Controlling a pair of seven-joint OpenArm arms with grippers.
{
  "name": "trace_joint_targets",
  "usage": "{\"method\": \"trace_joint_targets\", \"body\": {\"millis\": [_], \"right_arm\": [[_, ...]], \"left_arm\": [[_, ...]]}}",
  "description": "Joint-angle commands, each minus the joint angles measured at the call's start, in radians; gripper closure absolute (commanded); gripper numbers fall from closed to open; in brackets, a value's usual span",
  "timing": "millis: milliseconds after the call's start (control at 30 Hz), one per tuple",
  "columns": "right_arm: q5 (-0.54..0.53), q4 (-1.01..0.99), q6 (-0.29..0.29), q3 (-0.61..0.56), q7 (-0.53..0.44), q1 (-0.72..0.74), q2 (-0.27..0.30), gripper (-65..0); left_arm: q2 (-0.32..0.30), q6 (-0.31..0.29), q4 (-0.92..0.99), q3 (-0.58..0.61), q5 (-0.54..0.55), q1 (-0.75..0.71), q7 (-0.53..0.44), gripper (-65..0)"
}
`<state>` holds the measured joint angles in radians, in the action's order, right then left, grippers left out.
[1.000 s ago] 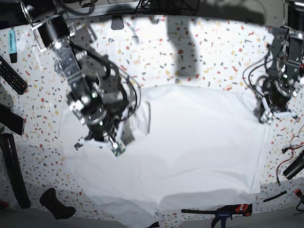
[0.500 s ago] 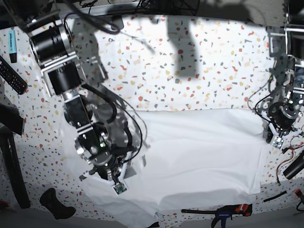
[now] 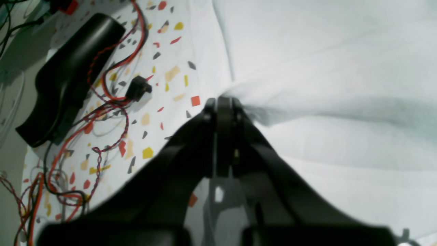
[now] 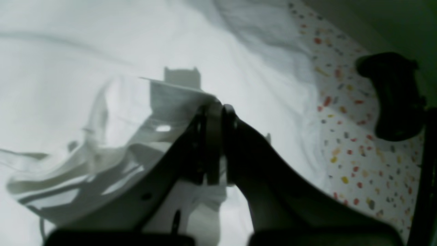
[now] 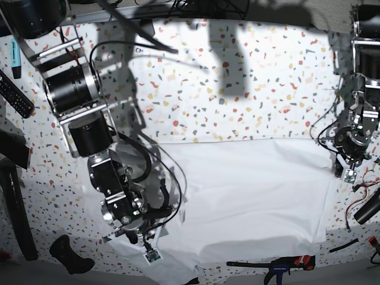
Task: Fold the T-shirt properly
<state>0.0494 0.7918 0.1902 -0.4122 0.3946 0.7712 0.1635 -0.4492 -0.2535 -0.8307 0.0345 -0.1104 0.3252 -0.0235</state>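
White terrazzo-patterned table (image 5: 237, 77) flecked with red, yellow and grey chips fills the scene, with tools and cables scattered along its left and right edges. On its near half lies the large plain white T-shirt of thin soft cloth (image 5: 249, 202), doubled over, with a straight folded edge running left to right across the middle of the table.

The left hand (image 5: 349, 174), at the right of the base view, has its jaws shut on the cloth at the shirt's right edge; its wrist view shows the black hand (image 3: 220, 102) pinching a small gather of T-shirt (image 3: 324, 68) just where cloth meets bare table, beside a tangle of red and black wires (image 3: 102, 102). The right hand (image 5: 151, 254), at the near left, is likewise closed on fabric; its wrist view shows the black hand (image 4: 213, 106) clamped on a lifted, rumpled flap of T-shirt (image 4: 102, 51).

As a judgement, the fold is partway along: one lengthwise fold looks laid down, both hands hold the doubled layer near the front of the table, and the near left part is rumpled and untidy. Releasing, smoothing and at least one more fold seem to remain.

No brand, label or readable writing shows on the shirt or anything else; the small tags on the hands are too small to read.
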Motion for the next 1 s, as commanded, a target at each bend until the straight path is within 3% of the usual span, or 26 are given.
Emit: {"method": "trace_joint_targets", "body": {"millis": [0, 200, 433, 600, 967], "right_arm": [[0.002, 0.015, -0.014, 0.006, -0.024, 0.043, -0.003, 0.0], [0.005, 0.015, -0.015, 0.006, -0.020, 0.040, -0.003, 0.0], [0.153, 0.015, -0.019, 0.020, -0.020, 0.040, -0.003, -0.4], [0.154, 0.015, -0.019, 0.074, -0.060, 0.041, -0.003, -24.9], [0.240, 0.016, -0.020, 0.093, -0.055, 0.066, -0.002, -25.9]], "left_arm": [[-0.022, 0.034, -0.009, -0.007, 0.008, 0.034, -0.024, 0.0], [-0.021, 0.029, 0.016, -0.007, 0.008, 0.060, -0.027, 0.0], [-0.015, 0.006, 0.016, -0.007, 0.008, 0.060, -0.031, 0.0], [-0.014, 0.006, 0.016, -0.007, 0.008, 0.060, -0.031, 0.0], [-0.014, -0.027, 0.016, -0.007, 0.008, 0.060, -0.031, 0.0]]}}
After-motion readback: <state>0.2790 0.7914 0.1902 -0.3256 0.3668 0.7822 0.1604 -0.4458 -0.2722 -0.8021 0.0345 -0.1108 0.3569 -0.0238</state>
